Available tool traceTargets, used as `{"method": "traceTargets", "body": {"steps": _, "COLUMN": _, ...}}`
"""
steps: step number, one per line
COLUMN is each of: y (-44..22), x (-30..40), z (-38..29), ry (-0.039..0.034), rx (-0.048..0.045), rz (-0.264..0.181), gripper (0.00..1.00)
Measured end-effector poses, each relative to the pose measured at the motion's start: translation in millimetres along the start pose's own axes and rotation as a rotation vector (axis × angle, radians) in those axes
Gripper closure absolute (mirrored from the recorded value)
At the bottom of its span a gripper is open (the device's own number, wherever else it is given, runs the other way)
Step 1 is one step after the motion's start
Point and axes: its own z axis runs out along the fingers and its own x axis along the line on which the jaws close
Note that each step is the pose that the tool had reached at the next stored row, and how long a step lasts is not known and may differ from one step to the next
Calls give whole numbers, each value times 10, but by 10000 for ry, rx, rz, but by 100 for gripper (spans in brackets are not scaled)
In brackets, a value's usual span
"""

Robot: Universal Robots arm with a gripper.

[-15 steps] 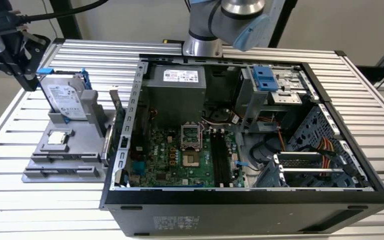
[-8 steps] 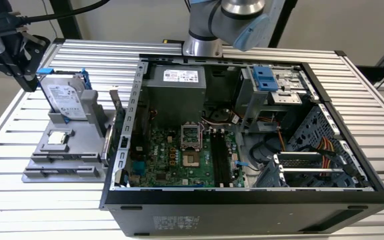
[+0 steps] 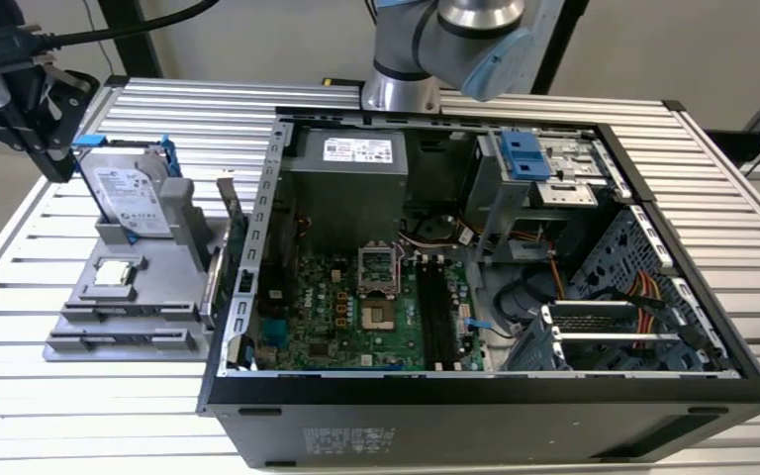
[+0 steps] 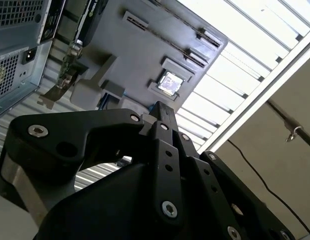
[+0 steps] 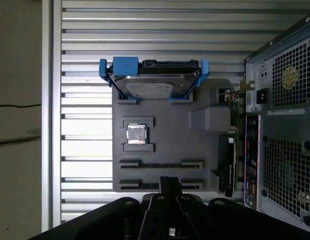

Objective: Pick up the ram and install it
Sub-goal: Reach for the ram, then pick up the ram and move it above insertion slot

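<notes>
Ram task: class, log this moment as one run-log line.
gripper: shut, empty, raised near gray holder | ram: not in gripper, location unclear | holder carries: hard drive, processor chip | case: open

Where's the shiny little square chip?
The chip sits in the gray tray at the exterior view's left, near the hard drive, outside the computer case.

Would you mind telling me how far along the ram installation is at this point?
Nothing looks done: the long motherboard slots look empty. In hand: the claw, shut and carrying nothing, hangs over the gray parts tray beside the computer case. Both the pick-up and the install are left.
</notes>
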Motion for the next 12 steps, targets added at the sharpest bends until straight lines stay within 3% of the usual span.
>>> {"method": "traceTargets", "body": {"steps": 12, "y": -85, "x": -1, "z": 6, "ry": 8, "rx": 0, "rz": 0, "gripper": 100}}
